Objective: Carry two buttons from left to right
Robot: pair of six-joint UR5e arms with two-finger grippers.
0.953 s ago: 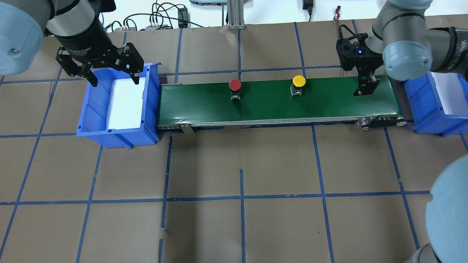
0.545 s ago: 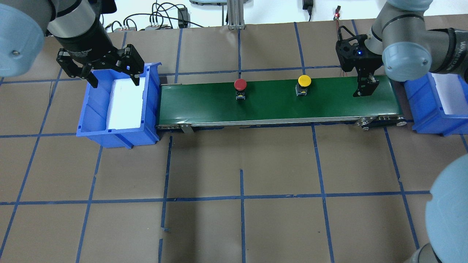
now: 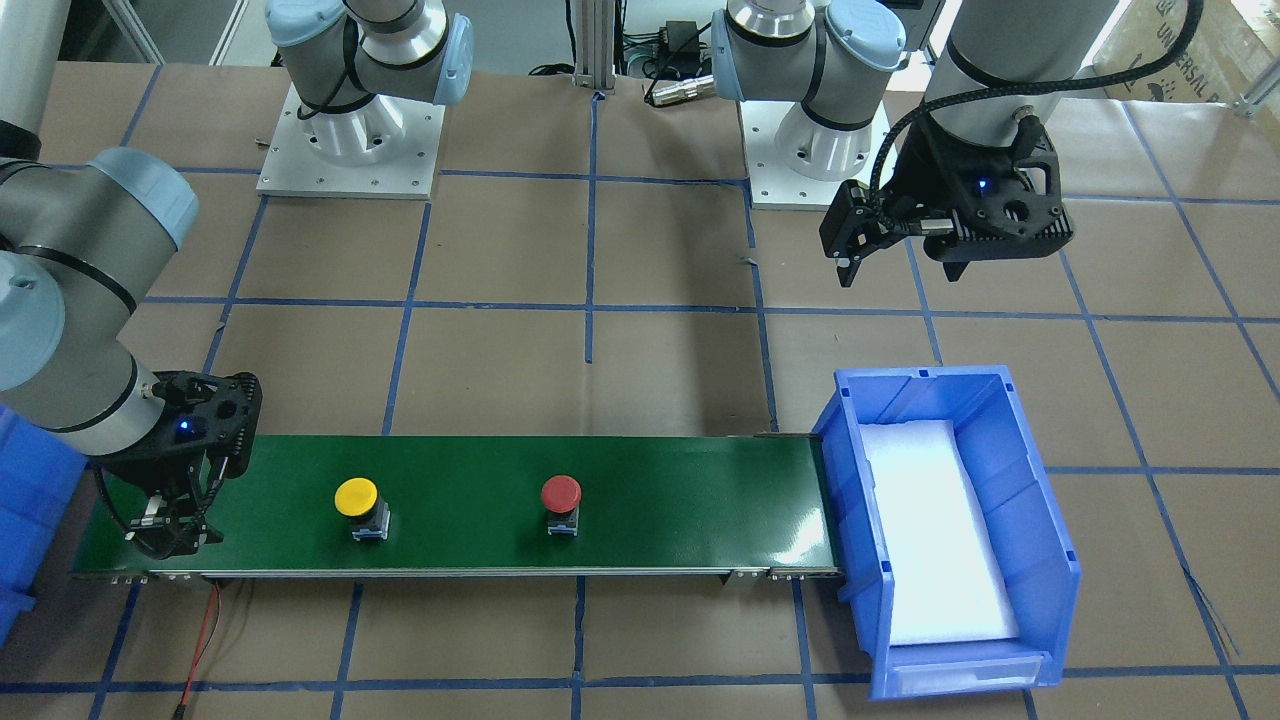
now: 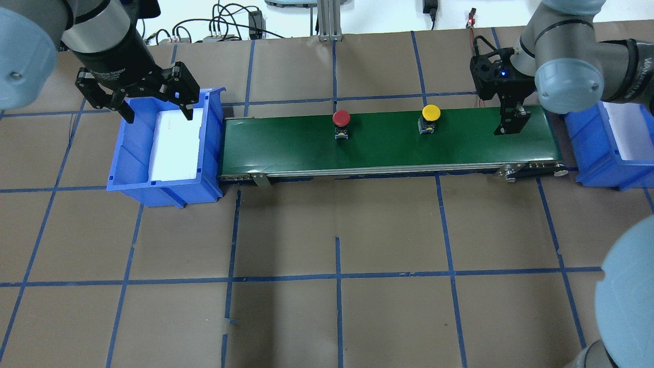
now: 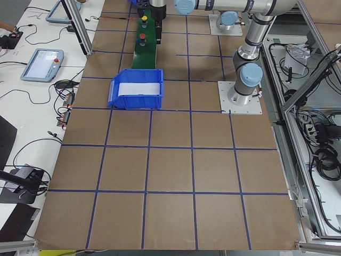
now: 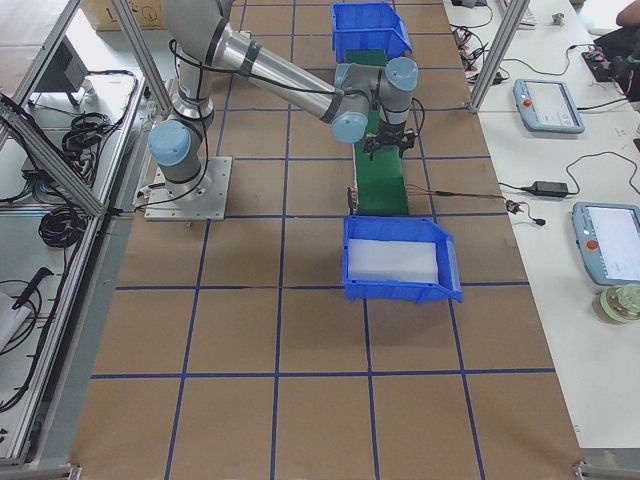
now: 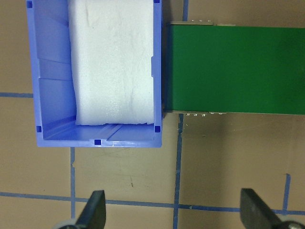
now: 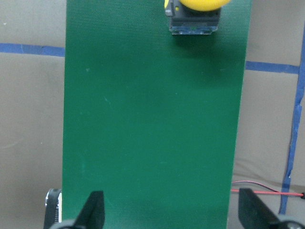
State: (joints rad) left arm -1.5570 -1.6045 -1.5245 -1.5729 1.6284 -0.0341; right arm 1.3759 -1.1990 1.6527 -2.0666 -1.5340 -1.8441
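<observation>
The red button (image 4: 341, 118) and the yellow button (image 4: 430, 112) stand upright on the green conveyor belt (image 4: 388, 151), apart from each other. In the front-facing view the red button (image 3: 561, 493) is mid-belt and the yellow button (image 3: 356, 496) is nearer my right arm. My right gripper (image 4: 511, 125) is open and empty, low over the belt's right end. Its wrist view shows the yellow button (image 8: 196, 5) at the top edge, ahead of the open fingers. My left gripper (image 4: 157, 110) is open and empty above the far end of the left bin.
A blue bin (image 4: 127, 153) lined with white foam butts against the belt's left end. A second blue bin (image 4: 595, 153) with foam stands at the right end. The brown table (image 4: 337, 255) carries a blue tape grid. Cables lie along the far edge.
Both buttons have ridden the belt to the right, toward my right gripper. The left gripper shifted slightly; the right gripper stayed in place.
</observation>
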